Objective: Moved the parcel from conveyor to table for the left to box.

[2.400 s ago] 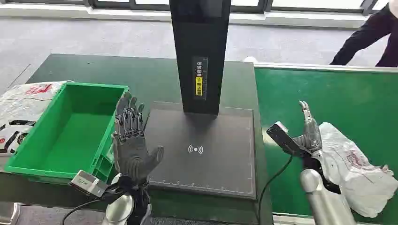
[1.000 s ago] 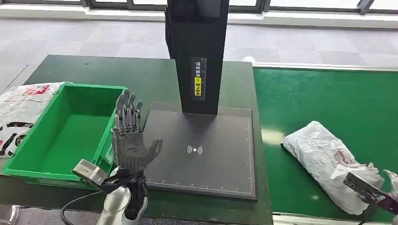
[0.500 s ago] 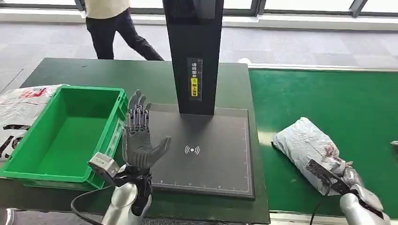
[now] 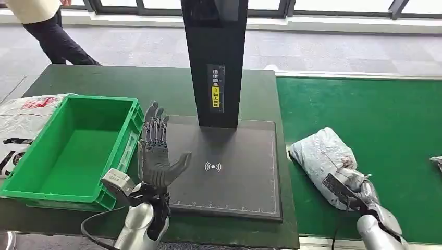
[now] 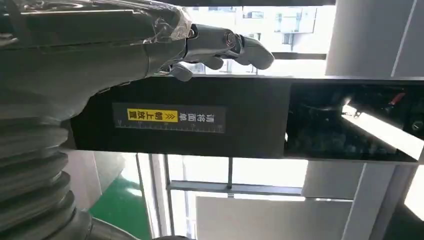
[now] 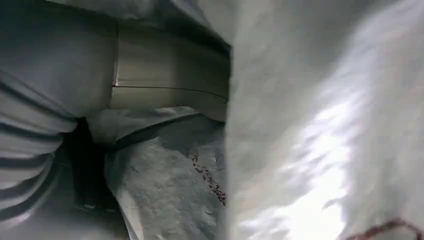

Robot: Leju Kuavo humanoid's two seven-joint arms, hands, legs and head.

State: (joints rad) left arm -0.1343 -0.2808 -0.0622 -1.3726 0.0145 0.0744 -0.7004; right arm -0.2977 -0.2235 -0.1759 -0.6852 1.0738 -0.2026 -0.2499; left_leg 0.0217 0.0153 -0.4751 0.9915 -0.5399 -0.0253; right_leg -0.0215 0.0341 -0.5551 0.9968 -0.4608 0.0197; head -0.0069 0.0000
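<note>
The parcel point(image 4: 324, 159), a crumpled grey-white plastic mailer with red print, lies on the green conveyor point(image 4: 375, 109) close to its left edge, beside the scanner pad. My right hand point(image 4: 359, 190) grips the parcel's near end from below right. In the right wrist view the bag point(image 6: 325, 125) presses tight against the hand point(image 6: 60, 75). My left hand point(image 4: 155, 156) stands upright and open over the pad's left edge, fingers spread and holding nothing. The left wrist view shows its fingers beside the black post. The green box point(image 4: 73, 143) sits empty to the left of it.
A black scanner post point(image 4: 216, 57) rises from a dark pad point(image 4: 229, 166) on the dark green table point(image 4: 104, 83). A white printed bag point(image 4: 21, 117) lies left of the box. Another parcel's corner point(image 4: 437, 162) shows at the far right. A person point(image 4: 47, 31) walks behind the table.
My right hand came back in from the lower right, took hold of the parcel's near end and drew it left towards the pad. The left hand shifted slightly right. A person crossed behind the table.
</note>
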